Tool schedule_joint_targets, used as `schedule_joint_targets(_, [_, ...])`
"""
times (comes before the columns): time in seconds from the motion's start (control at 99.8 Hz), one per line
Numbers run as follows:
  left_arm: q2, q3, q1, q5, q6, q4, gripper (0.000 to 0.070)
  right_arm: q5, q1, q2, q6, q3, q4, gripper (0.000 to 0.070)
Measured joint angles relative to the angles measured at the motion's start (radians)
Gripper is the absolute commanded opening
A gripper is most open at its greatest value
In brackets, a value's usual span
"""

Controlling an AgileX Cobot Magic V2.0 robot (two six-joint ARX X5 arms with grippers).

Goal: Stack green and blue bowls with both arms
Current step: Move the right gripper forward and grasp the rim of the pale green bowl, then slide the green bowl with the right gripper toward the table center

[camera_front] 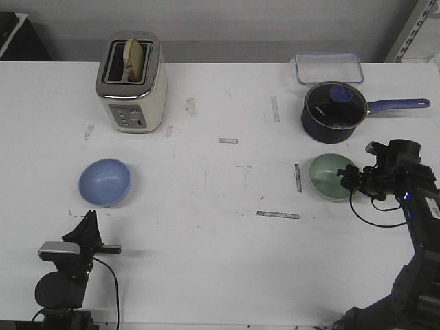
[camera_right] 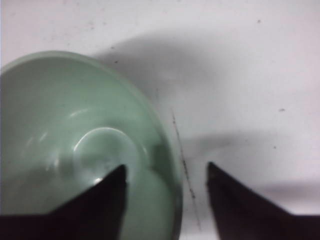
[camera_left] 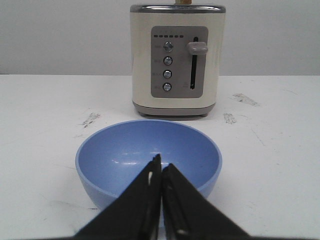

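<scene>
Green bowl (camera_front: pixel 331 177): upright on the white table (camera_front: pixel 220 261), at 4 o'clock from centre, just below the navy saucepan (camera_front: pixel 333 112).
Right gripper (camera_right: pixel 166 172): fingers spread apart, straddling the green bowl's rim, one finger inside, one outside.
Blue bowl (camera_front: pixel 104 182): upright at 8 o'clock from centre, well apart from the green one, below the cream toaster (camera_front: pixel 132 83).
Left gripper (camera_left: pixel 161 167): fingers pressed together, holding nothing, just short of the blue bowl's near rim.
Clear lidded box (camera_front: pixel 329 68): 12 o'clock of the saucepan.

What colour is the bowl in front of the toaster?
Light periwinkle blue bowl, plain and unpatterned; the left wrist view shows it best.
</scene>
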Motion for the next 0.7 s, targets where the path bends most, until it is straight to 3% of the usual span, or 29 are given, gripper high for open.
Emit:
schedule_joint_targets(0.1, [0.000,0.000,0.000,0.000,0.000,0.000,0.0003,0.000,0.000,0.000,-0.004,0.000,0.016,0.0004])
schedule_joint_targets(0.541, [0.000,0.000,0.000,0.000,0.000,0.000,0.0003,0.002,0.023,-0.060,-0.002,0.000,0.029,0.0003])
schedule_joint_targets(0.702, [0.000,0.000,0.000,0.000,0.000,0.000,0.0003,0.000,0.112,-0.131,0.080,0.002,0.047,0.0003])
